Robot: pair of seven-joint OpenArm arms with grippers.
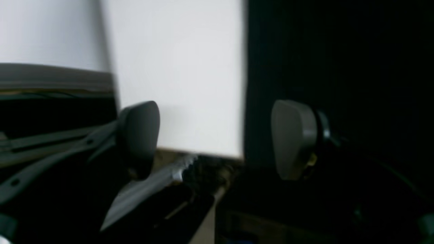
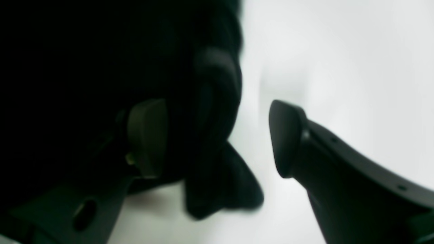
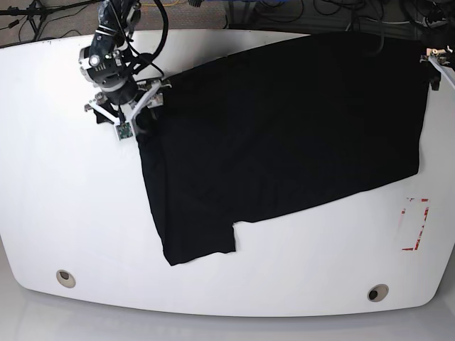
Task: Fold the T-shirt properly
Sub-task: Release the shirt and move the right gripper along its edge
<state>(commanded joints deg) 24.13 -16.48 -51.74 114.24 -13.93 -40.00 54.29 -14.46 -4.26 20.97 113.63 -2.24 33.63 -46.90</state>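
Right gripper [image 2: 218,139]: fingers spread at edge of T-shirt [image 3: 284,135]. T-shirt: flat across table [image 3: 78,192]. Left gripper [image 1: 215,140]: fingers spread over far-corner edge. Risk: shallow grip from edge misalignment; cloth slips, fold skews.

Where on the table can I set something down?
Best is the table's left stretch in the base view, between its left edge and the shirt, below the right pincer. The near strip, between shirt and near edge, is also bare except for two round holes. It's crowded at the far side: shirt and both arms.
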